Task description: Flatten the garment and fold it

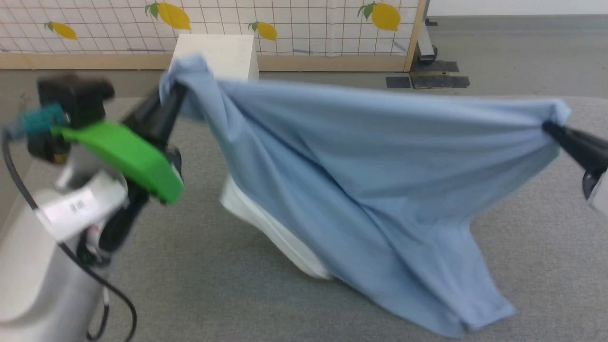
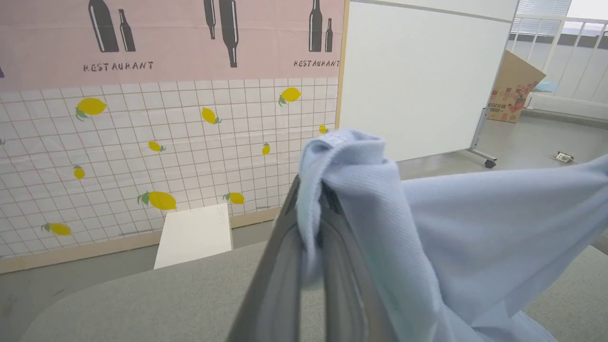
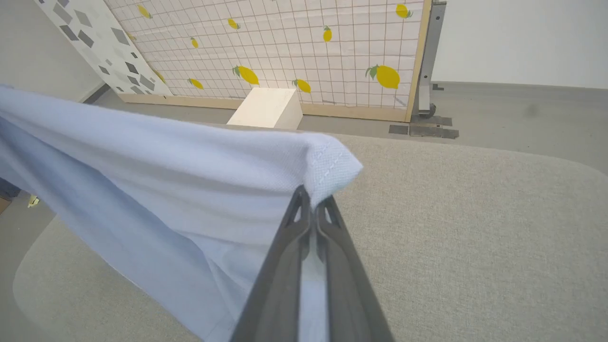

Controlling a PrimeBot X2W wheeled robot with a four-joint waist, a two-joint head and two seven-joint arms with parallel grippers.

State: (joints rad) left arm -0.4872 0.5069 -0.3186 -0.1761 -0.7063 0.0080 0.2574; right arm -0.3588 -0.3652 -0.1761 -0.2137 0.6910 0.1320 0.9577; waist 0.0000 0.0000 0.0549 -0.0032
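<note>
Closest to the head camera, the left arm's pale forearm point(image 1: 28, 280) and green wrist cover point(image 1: 126, 159) led up to the left gripper point(image 1: 172, 95), its jaws clamped on one bunched corner of the garment point(image 1: 361, 161). The light blue shirt hung stretched between that grip and the right gripper point(image 1: 548, 127), likewise closed tight on the opposite corner, while its lower part draped onto the grey padded table point(image 1: 190, 285).

To flatten it well, both arms would need to lower together at equal height — top edge taut — drawing the held edge away from the cloth already lying, so the diagonal folds pulled out before either grip let go.

From lower left, the left arm slanted up and away; the right reached in from the right edge, fingers pointing left.
</note>
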